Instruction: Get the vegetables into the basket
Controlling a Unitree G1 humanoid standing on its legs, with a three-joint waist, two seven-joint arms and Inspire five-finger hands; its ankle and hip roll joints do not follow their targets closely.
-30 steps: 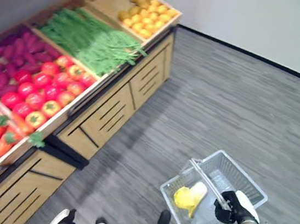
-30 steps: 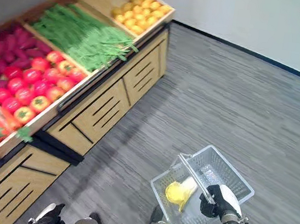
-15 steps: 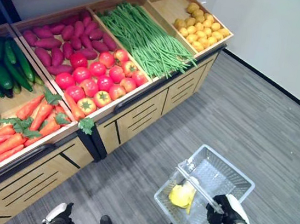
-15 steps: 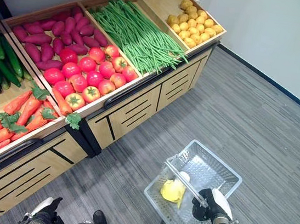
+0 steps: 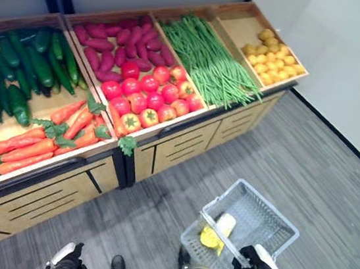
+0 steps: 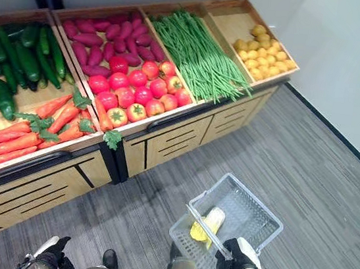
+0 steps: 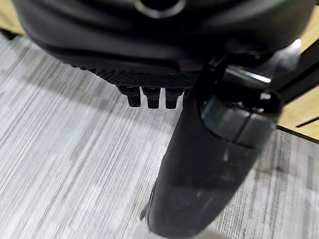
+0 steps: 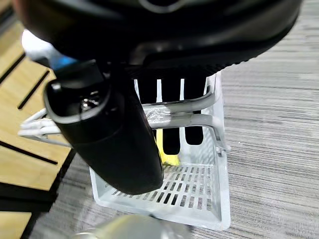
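Basket (image 5: 268, 220) carried by right hand (image 5: 247, 263); vegetables on the stand.

The right hand's fingers (image 8: 172, 99) are clenched round the basket's plastic handle (image 8: 184, 113), so the light grey plastic basket hangs below the palm. A yellow item (image 5: 211, 237) lies inside, beneath the fingers. The left hand (image 7: 164, 45) hangs over grey floor, fingers open, grasping nothing. Ahead of both hands, the wooden stand (image 5: 185, 145) holds carrots (image 5: 29, 148), tomatoes (image 5: 149, 94) and green beans (image 5: 209, 62).

We see even, soft indoor light from above, bright on the produce stand (image 5: 165, 147) and the grey floor (image 5: 334, 175), with faint shadow under the stand's front edge. In both wrist views the left hand (image 7: 149, 55) and right hand (image 8: 124, 114) loom dark and out of focus.
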